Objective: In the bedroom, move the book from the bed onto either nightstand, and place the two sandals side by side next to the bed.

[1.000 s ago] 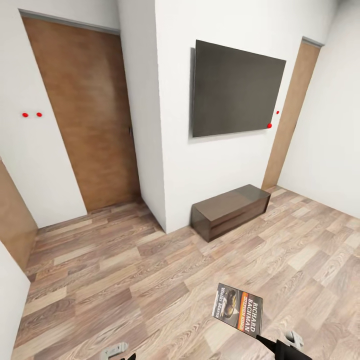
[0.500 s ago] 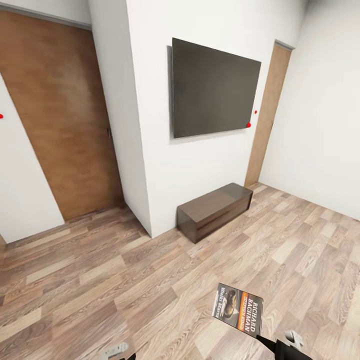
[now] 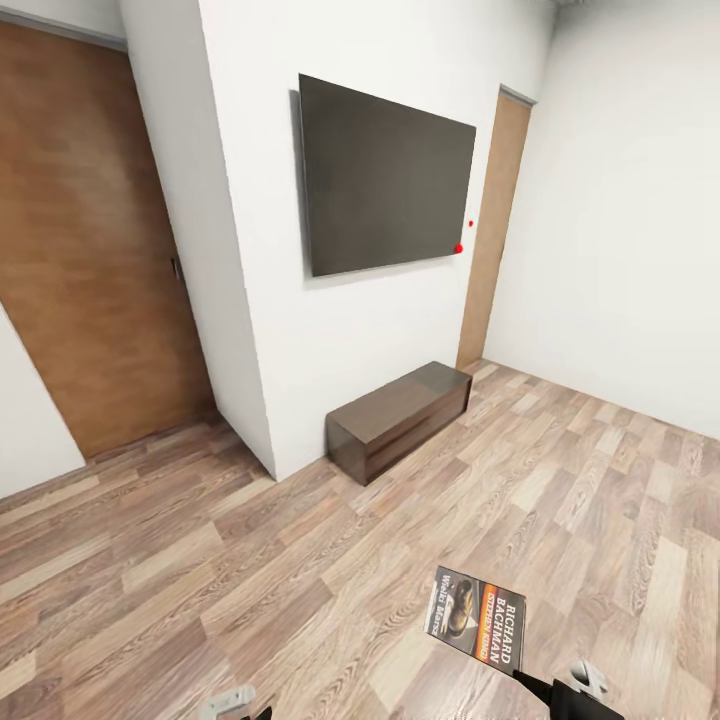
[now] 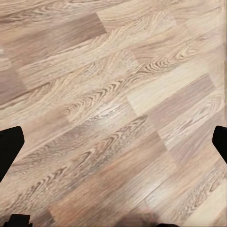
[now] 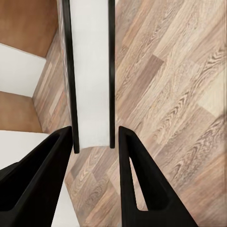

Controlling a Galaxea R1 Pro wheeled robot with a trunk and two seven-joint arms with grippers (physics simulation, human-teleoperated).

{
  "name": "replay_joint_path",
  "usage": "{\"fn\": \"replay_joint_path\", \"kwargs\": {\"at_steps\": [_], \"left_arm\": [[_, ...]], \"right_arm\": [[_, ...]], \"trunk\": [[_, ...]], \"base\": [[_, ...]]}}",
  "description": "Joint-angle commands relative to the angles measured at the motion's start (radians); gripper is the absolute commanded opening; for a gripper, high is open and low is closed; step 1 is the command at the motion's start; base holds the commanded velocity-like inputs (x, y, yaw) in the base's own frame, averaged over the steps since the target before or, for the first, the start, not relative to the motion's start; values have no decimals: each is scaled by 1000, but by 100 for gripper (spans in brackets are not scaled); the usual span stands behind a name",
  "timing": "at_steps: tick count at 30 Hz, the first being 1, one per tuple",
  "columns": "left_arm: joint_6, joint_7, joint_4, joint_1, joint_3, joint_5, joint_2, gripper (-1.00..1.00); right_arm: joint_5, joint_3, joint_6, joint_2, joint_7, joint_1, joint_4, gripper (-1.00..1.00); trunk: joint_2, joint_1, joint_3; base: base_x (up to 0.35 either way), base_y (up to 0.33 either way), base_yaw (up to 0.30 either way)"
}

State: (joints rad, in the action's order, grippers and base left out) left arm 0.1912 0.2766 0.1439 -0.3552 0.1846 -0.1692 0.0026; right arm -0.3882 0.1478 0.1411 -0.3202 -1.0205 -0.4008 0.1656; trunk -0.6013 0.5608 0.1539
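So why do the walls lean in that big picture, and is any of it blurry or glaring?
Head view: wide-angle stretch tilts the walls and the dark wall panel; lighting is even, shadows faint, the book title legible. Left wrist view: floor grain sharp, a soft sheen. Right wrist view: the book's page edges blank white, the right gripper fingers featureless black.
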Motion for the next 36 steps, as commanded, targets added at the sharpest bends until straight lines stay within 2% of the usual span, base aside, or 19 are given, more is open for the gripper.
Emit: {"fn": "replay_joint_path", "kwargs": {"at_steps": [1, 19, 36], "left_arm": [[1, 7, -1, -1, 1, -10, 0, 100], [1, 7, -1, -1, 1, -10, -1, 100], [1, 7, -1, -1, 1, -10, -1, 100]], "right_arm": [[-1, 10, 11, 0, -4, -1, 0, -100], [-1, 10, 11, 0, -4, -1, 0, -100], [-1, 10, 11, 0, -4, -1, 0, -100]], "trunk": [[-1, 0, 2], [-1, 0, 1], [-1, 0, -10]], "base": [[0, 0, -224], [0, 0, -229], [0, 0, -277]]}}
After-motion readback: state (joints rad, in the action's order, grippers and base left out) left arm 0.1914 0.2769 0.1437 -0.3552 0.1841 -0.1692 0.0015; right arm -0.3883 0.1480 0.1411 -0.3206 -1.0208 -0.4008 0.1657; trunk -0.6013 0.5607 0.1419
